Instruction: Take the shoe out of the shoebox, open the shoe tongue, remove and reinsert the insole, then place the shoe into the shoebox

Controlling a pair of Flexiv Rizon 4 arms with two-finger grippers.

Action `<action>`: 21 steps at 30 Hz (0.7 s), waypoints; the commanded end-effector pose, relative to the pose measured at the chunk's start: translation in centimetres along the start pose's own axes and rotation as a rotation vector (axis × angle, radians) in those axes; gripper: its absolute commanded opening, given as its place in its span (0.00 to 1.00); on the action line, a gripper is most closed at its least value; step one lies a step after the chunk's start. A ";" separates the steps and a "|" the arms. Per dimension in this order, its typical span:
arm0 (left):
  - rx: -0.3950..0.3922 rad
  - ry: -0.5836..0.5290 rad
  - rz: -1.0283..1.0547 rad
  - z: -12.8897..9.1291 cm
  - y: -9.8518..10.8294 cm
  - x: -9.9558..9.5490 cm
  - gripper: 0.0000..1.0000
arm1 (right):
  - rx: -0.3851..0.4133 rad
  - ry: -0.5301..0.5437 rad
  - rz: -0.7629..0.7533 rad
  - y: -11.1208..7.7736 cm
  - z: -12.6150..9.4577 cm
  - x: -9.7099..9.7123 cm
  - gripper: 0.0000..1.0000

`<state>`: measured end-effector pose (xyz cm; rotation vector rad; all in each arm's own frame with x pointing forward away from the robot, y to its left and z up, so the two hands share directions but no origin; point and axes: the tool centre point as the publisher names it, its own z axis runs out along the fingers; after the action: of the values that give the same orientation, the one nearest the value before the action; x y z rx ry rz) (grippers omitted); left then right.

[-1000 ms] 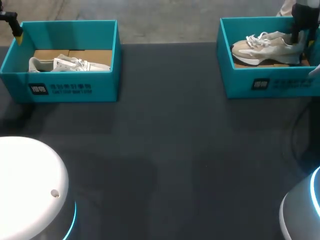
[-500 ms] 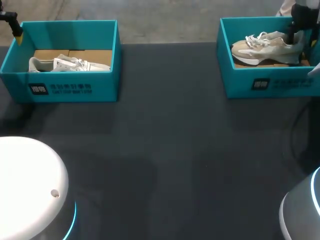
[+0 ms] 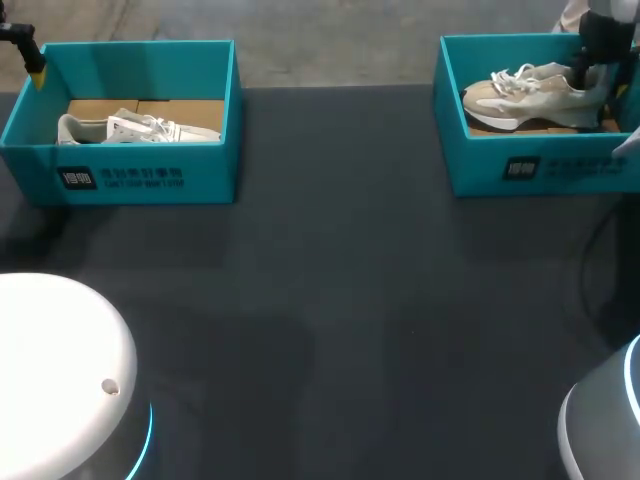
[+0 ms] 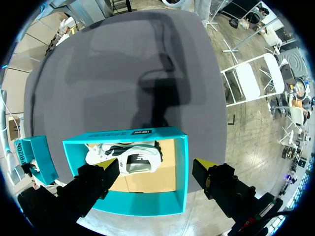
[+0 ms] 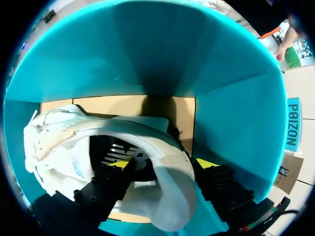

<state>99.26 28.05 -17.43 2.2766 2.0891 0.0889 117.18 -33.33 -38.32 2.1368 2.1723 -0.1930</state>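
A beige and white shoe (image 3: 525, 92) lies in the teal shoebox (image 3: 540, 165) at the table's far right. My right gripper (image 3: 585, 70) is at its heel. In the right wrist view the gripper (image 5: 165, 164) straddles the heel wall of the shoe (image 5: 69, 142), one finger inside the opening over the dark insole (image 5: 118, 152) and one outside. A thin gap shows, so it stands open. My left gripper (image 3: 30, 55) hangs open at the far left, above the other box's wall (image 4: 123, 133).
The second teal shoebox (image 3: 140, 175) at the far left holds a white shoe (image 3: 135, 128) on a cardboard floor. The white shoe (image 4: 125, 158) lies ahead of the left fingers. Dark tabletop (image 3: 330, 280) stretches between and in front of the boxes.
My right gripper has shifted slightly back and up at the heel, its fingers spread wider. The beige shoe has settled a little in its box. The left arm has not moved.
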 end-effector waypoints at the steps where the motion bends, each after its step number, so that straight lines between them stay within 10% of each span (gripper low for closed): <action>1: -0.001 0.003 0.000 -0.1 -0.1 0.0 1.00 | 0.196 0.004 0.001 1.1 0.5 -0.2 0.51; 5: -0.001 0.003 0.000 -0.1 -0.1 0.0 1.00 | 0.193 0.006 0.000 0.9 0.4 -0.2 0.43; 9: -0.001 0.003 0.000 -0.1 -0.1 0.0 1.00 | 0.200 0.003 -0.005 1.0 0.8 -0.2 0.75; 21: -0.001 0.003 0.000 -0.1 -0.1 0.0 1.00 | 0.219 0.017 -0.005 1.1 1.4 -0.2 0.76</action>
<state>99.26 28.05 -17.43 2.2766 2.0891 0.0888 117.21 -33.61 -38.87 2.1344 2.1777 -0.1662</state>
